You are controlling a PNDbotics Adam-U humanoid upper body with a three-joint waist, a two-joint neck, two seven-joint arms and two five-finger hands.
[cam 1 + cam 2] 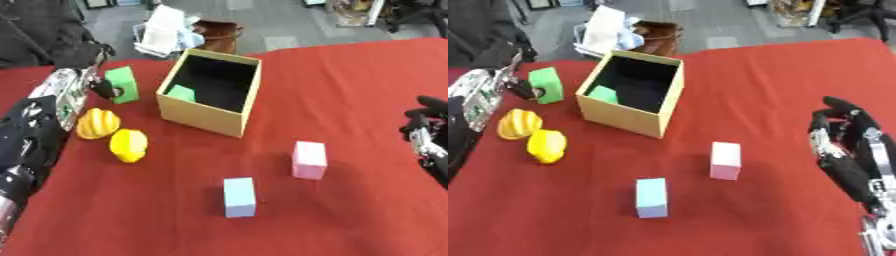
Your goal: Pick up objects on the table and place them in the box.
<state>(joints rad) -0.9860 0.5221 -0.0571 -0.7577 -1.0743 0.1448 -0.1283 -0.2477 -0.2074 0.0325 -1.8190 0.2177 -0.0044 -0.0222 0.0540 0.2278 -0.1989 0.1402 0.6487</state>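
The tan open box [203,116] stands at the table's middle back, with a green block [182,92] lying inside it. A second green block [123,84] stands left of the box. My left hand [98,86] is against that block's left face, its fingers straight and not wrapped round it. A ribbed orange-yellow bread roll and a yellow fruit [129,145] lie just below the hand. A pink block [309,160] and a light blue block [239,197] stand in front of the box. My right hand [842,137] rests open at the right edge, holding nothing.
The red cloth [350,80] covers the table and is bare to the right of the box. My left forearm [35,135] lies along the left edge beside the bread roll and the fruit. Beyond the far edge sit white papers and a brown bag [219,35] on the floor.
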